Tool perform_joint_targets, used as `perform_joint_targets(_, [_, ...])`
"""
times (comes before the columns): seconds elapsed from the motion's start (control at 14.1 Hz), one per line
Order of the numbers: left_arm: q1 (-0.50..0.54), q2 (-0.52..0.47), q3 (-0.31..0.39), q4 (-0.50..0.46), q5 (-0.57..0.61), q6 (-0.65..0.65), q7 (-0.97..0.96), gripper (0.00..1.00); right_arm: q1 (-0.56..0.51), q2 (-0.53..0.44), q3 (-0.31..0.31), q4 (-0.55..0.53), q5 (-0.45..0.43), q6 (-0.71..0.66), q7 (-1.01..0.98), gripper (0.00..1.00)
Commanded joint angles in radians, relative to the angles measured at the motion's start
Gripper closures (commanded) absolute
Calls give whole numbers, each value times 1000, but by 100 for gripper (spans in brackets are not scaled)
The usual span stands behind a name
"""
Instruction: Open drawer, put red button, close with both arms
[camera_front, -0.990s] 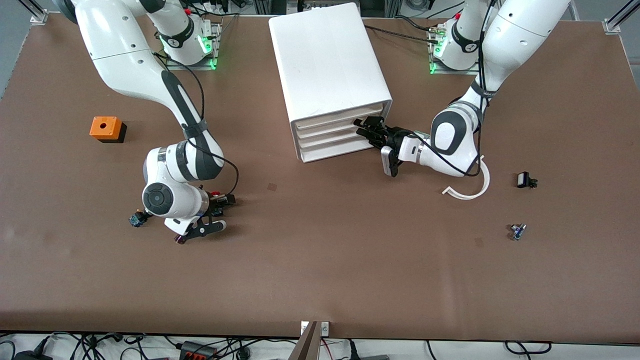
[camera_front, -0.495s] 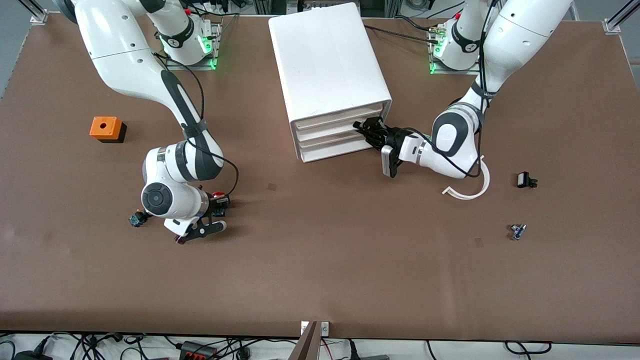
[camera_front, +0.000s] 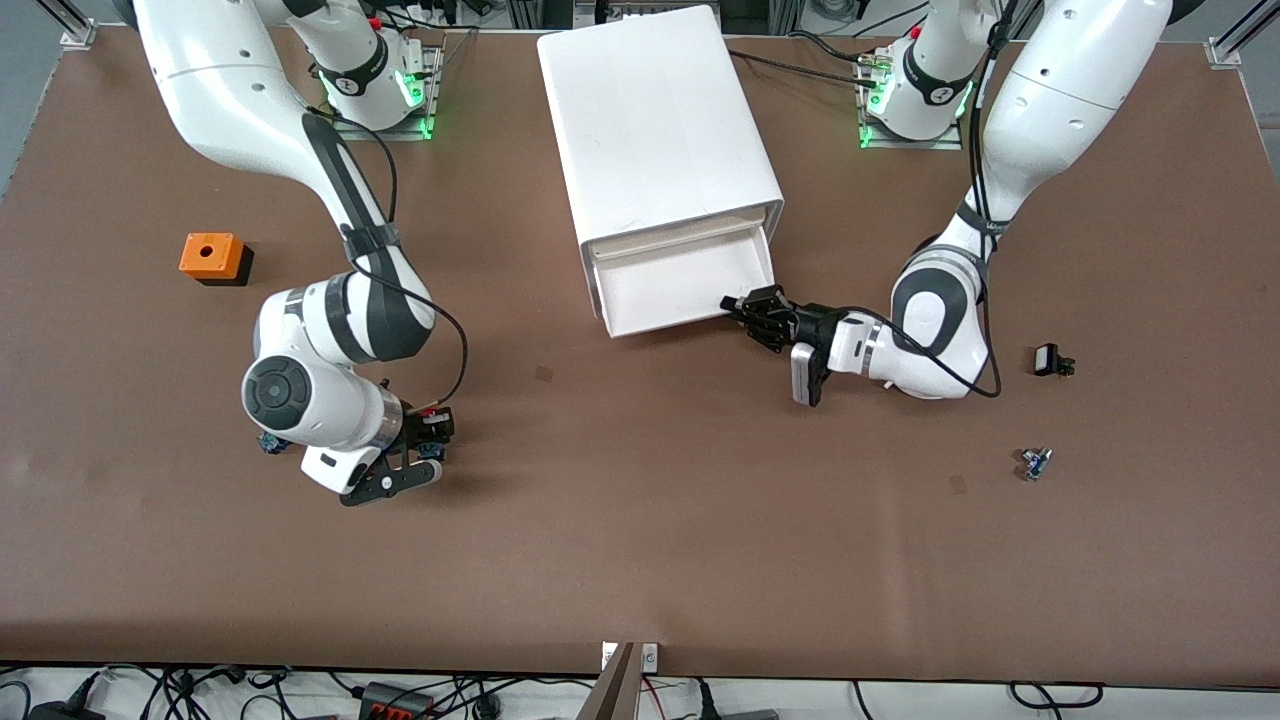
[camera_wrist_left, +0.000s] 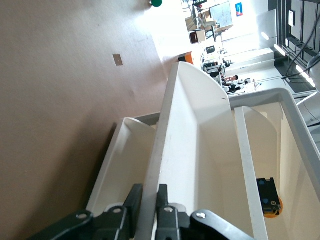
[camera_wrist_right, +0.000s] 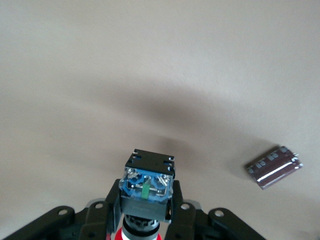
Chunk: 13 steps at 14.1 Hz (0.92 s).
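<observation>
Drawer glossy white plastic, shallow, open

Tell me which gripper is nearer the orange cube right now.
Right. The right gripper, shut on the red button, is above the table toward the orange cube's end; the left gripper clamps the drawer front at the cabinet.

My arms: 2 | my pincers: 2, left pincer, right pincer | cabinet: 1 | drawer pulled out: 1 | red button: 1 | orange cube: 1 | small dark parts loose on counter: 3
</observation>
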<state>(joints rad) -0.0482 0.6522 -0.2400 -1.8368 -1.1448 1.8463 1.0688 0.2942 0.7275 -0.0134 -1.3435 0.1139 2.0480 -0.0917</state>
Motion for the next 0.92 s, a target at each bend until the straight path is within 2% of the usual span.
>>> perform_joint_targets(0.0, [-7, 26, 16, 51, 48, 42, 11, 0, 32, -8, 3, 119, 15, -127, -11, 100])
perform_joint_targets(0.21, [7, -8, 34, 149, 213, 18, -44, 0, 104, -8, 1, 205, 15, -186, -5, 100])
perform_joint_targets(0.42, [30, -16, 34, 278, 373, -129, -292, 0, 177, -10, 0, 225, 16, -189, 16, 100])
perform_joint_targets(0.64, [34, -31, 33, 413, 647, -300, -602, 0, 264, -28, -2, 227, 15, -180, 66, 100])
perform_joint_targets(0.85, [37, -64, 33, 439, 912, -360, -732, 0, 338, -25, -2, 280, 13, -172, 162, 100])
